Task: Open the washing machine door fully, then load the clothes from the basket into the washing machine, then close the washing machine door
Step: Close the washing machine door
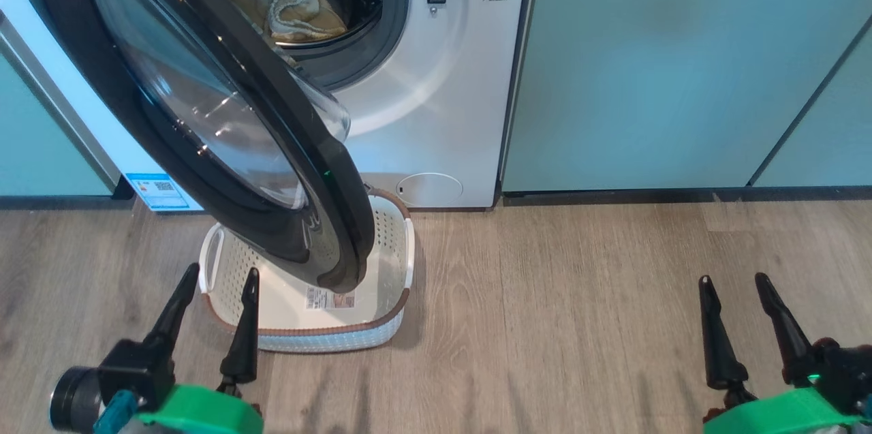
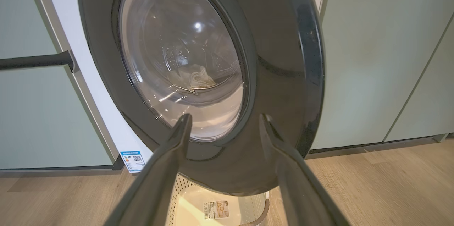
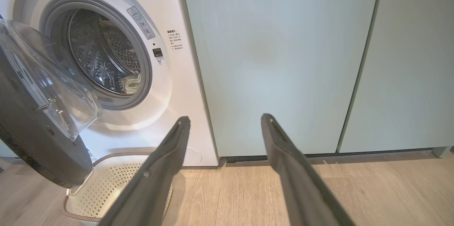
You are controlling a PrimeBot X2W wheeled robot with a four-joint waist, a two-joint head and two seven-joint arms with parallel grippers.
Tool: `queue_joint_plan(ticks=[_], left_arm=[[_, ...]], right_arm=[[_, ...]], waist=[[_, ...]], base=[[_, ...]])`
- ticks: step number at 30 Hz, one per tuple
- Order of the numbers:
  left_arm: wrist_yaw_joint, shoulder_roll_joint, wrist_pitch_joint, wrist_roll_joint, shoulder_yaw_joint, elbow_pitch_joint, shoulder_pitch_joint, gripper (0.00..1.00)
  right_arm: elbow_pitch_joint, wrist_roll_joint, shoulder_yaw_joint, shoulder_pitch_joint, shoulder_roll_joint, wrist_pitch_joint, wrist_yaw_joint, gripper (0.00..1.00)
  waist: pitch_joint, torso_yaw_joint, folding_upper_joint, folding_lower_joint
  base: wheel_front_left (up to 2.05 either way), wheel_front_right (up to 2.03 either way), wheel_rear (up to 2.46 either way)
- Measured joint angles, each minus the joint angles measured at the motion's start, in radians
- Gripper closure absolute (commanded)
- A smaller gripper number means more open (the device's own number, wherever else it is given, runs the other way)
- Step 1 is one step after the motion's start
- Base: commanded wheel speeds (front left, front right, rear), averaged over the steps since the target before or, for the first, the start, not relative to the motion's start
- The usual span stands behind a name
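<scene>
The washing machine (image 1: 436, 100) stands with its black round door (image 1: 204, 114) swung partway out over the basket (image 1: 306, 284). Pale yellow clothes (image 1: 293, 1) lie inside the steel drum (image 3: 106, 55). The cream basket holds nothing but the label on its base. My left gripper (image 1: 221, 279) is open, low at the left, just in front of the basket and the door's lower rim. My right gripper (image 1: 732, 281) is open over bare floor at the lower right, far from the machine. In the left wrist view the door (image 2: 276, 77) looms close beyond the open fingers (image 2: 170, 155).
Pale teal cabinets (image 1: 681, 66) flank the machine on both sides. Wood-look floor (image 1: 579, 318) stretches to the right of the basket. A blue label (image 1: 158, 192) sits low on the machine's left corner, and a round panel (image 1: 429, 189) low on its front.
</scene>
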Motion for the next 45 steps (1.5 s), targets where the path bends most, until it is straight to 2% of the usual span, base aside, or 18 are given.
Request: queue_joint_plan(ticks=[1,2,3,12,18,26,43,45], left_arm=[[0.001,0.000,0.000,0.000,0.000,0.001,0.000,0.00],[0.003,0.000,0.000,0.000,-0.001,0.002,0.000,0.00],[0.005,0.000,0.000,0.000,-0.002,0.003,0.000,0.00],[0.007,-0.001,-0.001,0.000,-0.007,0.005,0.000,0.00],[0.007,-0.001,-0.001,0.000,-0.024,0.008,-0.001,0.00],[0.006,-0.001,-0.001,0.000,-0.038,0.016,-0.008,0.00],[-0.006,-0.010,-0.004,-0.002,-0.084,0.052,-0.054,0.00],[-0.011,-0.010,-0.004,-0.002,-0.088,0.056,-0.054,0.00]], right_arm=[[0.000,0.000,0.001,0.000,0.000,0.002,0.000,0.00],[0.000,0.000,0.002,0.001,0.000,0.005,0.000,0.55],[0.000,0.000,0.008,0.003,0.000,0.016,0.000,1.00],[0.000,0.000,0.015,0.021,0.000,0.031,0.000,1.00],[0.010,0.000,0.031,0.020,0.000,0.036,0.000,1.00],[0.069,0.000,0.083,-0.007,0.000,0.035,0.000,1.00],[0.280,0.037,0.139,-0.250,-0.004,-0.024,0.000,1.00],[0.292,0.037,0.138,-0.263,-0.005,-0.028,0.000,1.00]], waist=[[-0.001,0.000,0.0000,0.0000],[-0.002,0.000,0.0000,0.0000],[-0.004,0.000,0.0000,0.0000],[-0.009,0.017,0.0000,0.0000],[-0.013,0.062,0.0000,0.0000],[-0.014,0.171,0.0000,0.0000],[-0.018,0.433,0.0000,0.0000],[-0.019,0.446,0.0000,0.0000]], base=[[0.00,0.00,0.00],[0.00,0.00,0.00],[0.00,0.00,0.00],[0.00,0.00,0.00],[0.00,0.00,0.00],[0.00,0.00,0.00],[0.00,0.00,0.00],[0.00,0.00,0.00]])
